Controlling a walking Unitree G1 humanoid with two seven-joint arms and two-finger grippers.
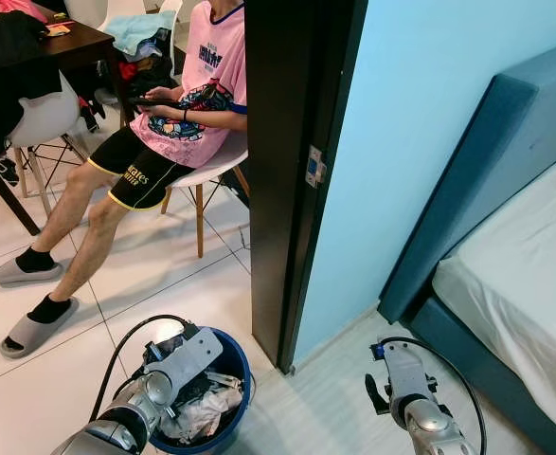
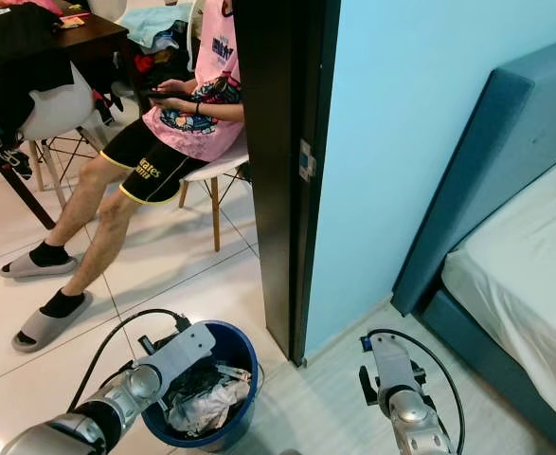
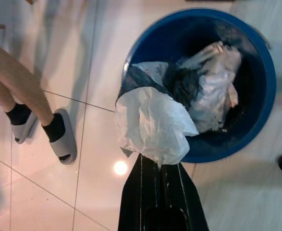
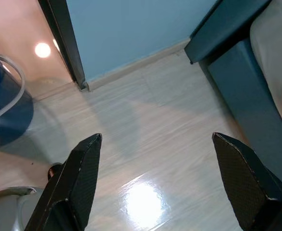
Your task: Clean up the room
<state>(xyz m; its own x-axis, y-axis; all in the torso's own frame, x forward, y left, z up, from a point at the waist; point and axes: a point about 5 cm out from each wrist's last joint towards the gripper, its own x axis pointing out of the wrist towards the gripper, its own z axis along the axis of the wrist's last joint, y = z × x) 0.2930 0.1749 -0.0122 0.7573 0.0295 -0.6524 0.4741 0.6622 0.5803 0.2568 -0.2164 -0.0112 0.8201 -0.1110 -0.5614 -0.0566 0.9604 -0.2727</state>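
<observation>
- Nearest you, at the bottom of the head view, is your left gripper, held over the near rim of the blue bucket. Its fingers are pinched together on a crumpled white plastic bag.
- That bag hangs half across the bucket's rim: its far part hangs above the rubbish already inside, its near part droops outside over the tile.
- Your right gripper hovers to the right over the pale wood floor, fingers spread wide and holding nothing.
- Judging by this, you are at the drop-off step: the bag has reached the bucket but is not yet let go.
- Your next move calls for carrying the left gripper a little farther over the bucket's middle, so the drooping part clears the rim, and only then parting the fingers. Release where you are and the bag may well slide out onto the tile.
- Far left, a person sits on a white chair with feet in grey slippers stretched toward the bucket; keep your arm clear of those legs.
- Right of the dark door frame lie a blue wall and a bed.
</observation>
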